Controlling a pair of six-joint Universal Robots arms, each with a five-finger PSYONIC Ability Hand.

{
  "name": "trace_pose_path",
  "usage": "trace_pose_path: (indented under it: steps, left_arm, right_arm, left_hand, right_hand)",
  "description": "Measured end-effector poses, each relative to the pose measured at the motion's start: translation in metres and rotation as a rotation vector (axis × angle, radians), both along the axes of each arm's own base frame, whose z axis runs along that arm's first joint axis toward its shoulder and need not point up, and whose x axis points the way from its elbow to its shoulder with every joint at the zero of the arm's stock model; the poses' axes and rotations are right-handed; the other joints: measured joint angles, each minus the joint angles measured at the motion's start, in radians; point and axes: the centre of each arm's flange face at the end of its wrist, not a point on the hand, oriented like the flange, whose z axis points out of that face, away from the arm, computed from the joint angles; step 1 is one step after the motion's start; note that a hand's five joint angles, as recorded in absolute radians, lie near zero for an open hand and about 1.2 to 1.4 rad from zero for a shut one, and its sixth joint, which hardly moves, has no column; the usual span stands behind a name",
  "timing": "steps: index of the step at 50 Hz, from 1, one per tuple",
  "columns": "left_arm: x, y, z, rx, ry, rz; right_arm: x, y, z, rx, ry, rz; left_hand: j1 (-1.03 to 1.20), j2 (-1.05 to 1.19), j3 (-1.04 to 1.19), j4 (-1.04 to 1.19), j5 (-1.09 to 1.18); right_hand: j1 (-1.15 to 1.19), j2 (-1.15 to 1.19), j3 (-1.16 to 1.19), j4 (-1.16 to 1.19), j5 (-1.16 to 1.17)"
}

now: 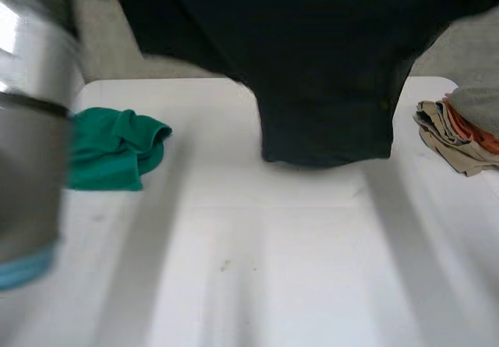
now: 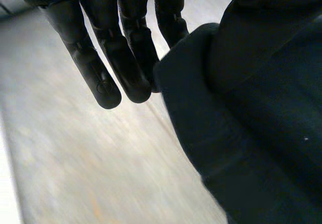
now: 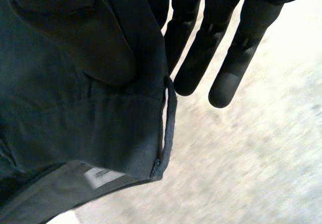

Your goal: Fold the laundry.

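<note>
A dark, almost black garment [image 1: 327, 90] hangs in the air over the far half of the white table [image 1: 249, 261], its lower hem just above the tabletop. In the left wrist view my left hand [image 2: 121, 58] has straight fingers, and the garment's thick edge [image 2: 251, 108] is bunched against them on the thumb side. My right hand [image 3: 221, 48] also keeps its fingers straight, with a hemmed corner of the garment [image 3: 75, 108] pinched at the thumb. My left arm [image 1: 31, 129] rises close to the head camera.
A crumpled green cloth [image 1: 109, 148] lies on the table's left side. A stack of folded clothes [image 1: 460, 132] in tan, orange and grey sits at the right edge. The near half of the table is bare.
</note>
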Motion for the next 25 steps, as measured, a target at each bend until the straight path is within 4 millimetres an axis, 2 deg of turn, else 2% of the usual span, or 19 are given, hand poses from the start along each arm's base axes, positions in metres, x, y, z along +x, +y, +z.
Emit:
trace_pose_path:
  steps: [1, 4, 6, 9, 12, 13, 16, 17, 20, 21, 25]
  left_arm:
    - [0.007, 0.006, 0.018, -0.041, 0.037, -0.001]
    - [0.018, 0.018, 0.051, -0.116, 0.096, 0.001]
    - [0.021, 0.02, 0.063, -0.139, 0.11, 0.004]
    - [0.016, 0.01, 0.066, -0.128, 0.095, 0.01]
    - [0.009, -0.006, 0.058, -0.097, 0.068, 0.02]
    - [0.003, -0.021, 0.048, -0.068, 0.045, 0.032]
    - [-0.004, -0.049, 0.027, -0.013, 0.004, 0.058]
    - [-0.007, -0.066, 0.012, 0.023, -0.021, 0.075]
    - [-0.014, -0.105, -0.027, 0.107, -0.079, 0.104]
    - [-0.015, -0.113, -0.037, 0.126, -0.092, 0.108]
    - [-0.028, -0.155, -0.095, 0.227, -0.168, 0.108]
  right_arm:
    - [-0.001, 0.004, 0.016, -0.022, -0.017, 0.004]
    - [-0.004, 0.013, 0.047, -0.068, -0.057, 0.014]
    - [-0.004, 0.016, 0.06, -0.083, -0.075, 0.02]
    - [-0.003, 0.011, 0.068, -0.074, -0.1, 0.031]
    - [0.0, -0.001, 0.062, -0.037, -0.105, 0.037]
    - [0.002, -0.008, 0.056, -0.012, -0.105, 0.039]
    - [0.01, -0.029, 0.035, 0.06, -0.102, 0.046]
    - [0.016, -0.043, 0.016, 0.117, -0.098, 0.051]
    - [0.031, -0.067, -0.022, 0.22, -0.087, 0.065]
    - [0.034, -0.071, -0.03, 0.238, -0.085, 0.068]
    - [0.053, -0.102, -0.086, 0.337, -0.071, 0.059]
  left_hand:
    - [0.0, 0.0, 0.0, 0.001, 0.0]
    - [0.0, 0.0, 0.0, 0.001, 0.0]
    - [0.0, 0.0, 0.0, 0.001, 0.0]
    - [0.0, 0.0, 0.0, 0.001, 0.0]
    - [0.0, 0.0, 0.0, 0.001, 0.0]
    - [0.0, 0.0, 0.0, 0.001, 0.0]
    - [0.0, 0.002, 0.002, 0.001, 0.0]
    - [0.0, 0.002, 0.003, 0.001, 0.0]
    - [0.0, 0.002, 0.004, 0.002, 0.0]
    - [0.0, 0.002, 0.004, 0.002, 0.0]
    - [0.0, 0.002, 0.004, 0.002, 0.0]
  right_hand:
    - [0.0, 0.0, 0.002, 0.0, 0.0]
    - [0.0, 0.0, 0.004, 0.0, 0.0]
    - [0.0, 0.0, 0.004, 0.0, 0.0]
    - [0.0, 0.0, 0.004, 0.0, 0.0]
    - [0.0, 0.0, 0.004, 0.0, 0.002]
    - [0.0, 0.0, 0.004, 0.0, 0.004]
    - [0.0, 0.0, 0.004, 0.0, 0.004]
    - [0.0, 0.0, 0.004, 0.0, 0.004]
    - [0.0, 0.0, 0.004, 0.0, 0.004]
    - [0.0, 0.0, 0.004, 0.0, 0.004]
    - [0.0, 0.0, 0.004, 0.0, 0.004]
